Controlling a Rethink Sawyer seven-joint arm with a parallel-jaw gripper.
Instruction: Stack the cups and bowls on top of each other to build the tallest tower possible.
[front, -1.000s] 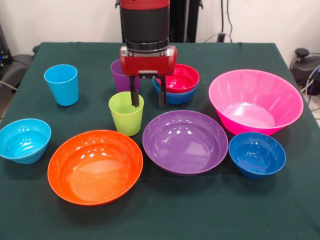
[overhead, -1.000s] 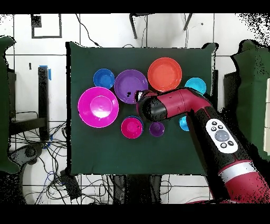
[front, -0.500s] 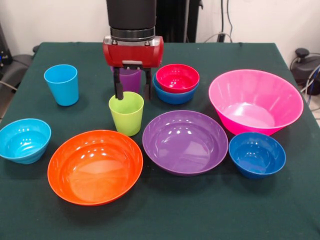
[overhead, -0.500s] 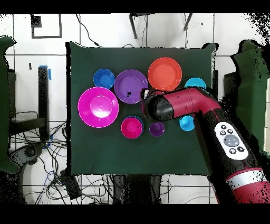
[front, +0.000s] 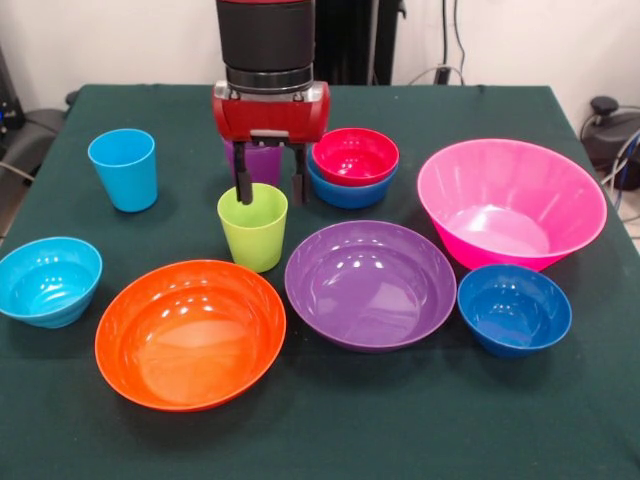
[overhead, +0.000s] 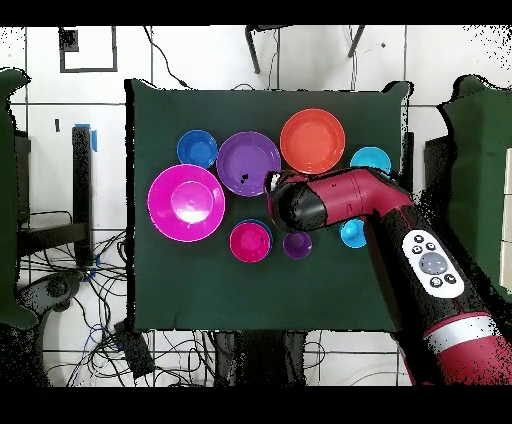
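My gripper (front: 270, 190) hangs open over the lime green cup (front: 253, 232). In the front view the left finger (front: 243, 185) sits over the cup's mouth, the right one just outside the cup's right rim. The purple cup (front: 258, 160) stands right behind the gripper, partly hidden. A red bowl (front: 355, 153) rests nested in a blue bowl (front: 350, 192) to the right. The light blue cup (front: 123, 168) stands far left. In the overhead view the arm (overhead: 335, 200) covers the green cup and the gripper.
Around the green cup lie a wide orange bowl (front: 190, 335), a wide purple bowl (front: 370, 285), a big pink bowl (front: 510, 205), a dark blue bowl (front: 514, 310) and a cyan bowl (front: 48, 282). All stand on the green-clothed table (front: 330, 430).
In the front view the gripper swung left from beside the red bowl to over the green cup, then edged slightly right and down. It stayed open. No cup or bowl moved.
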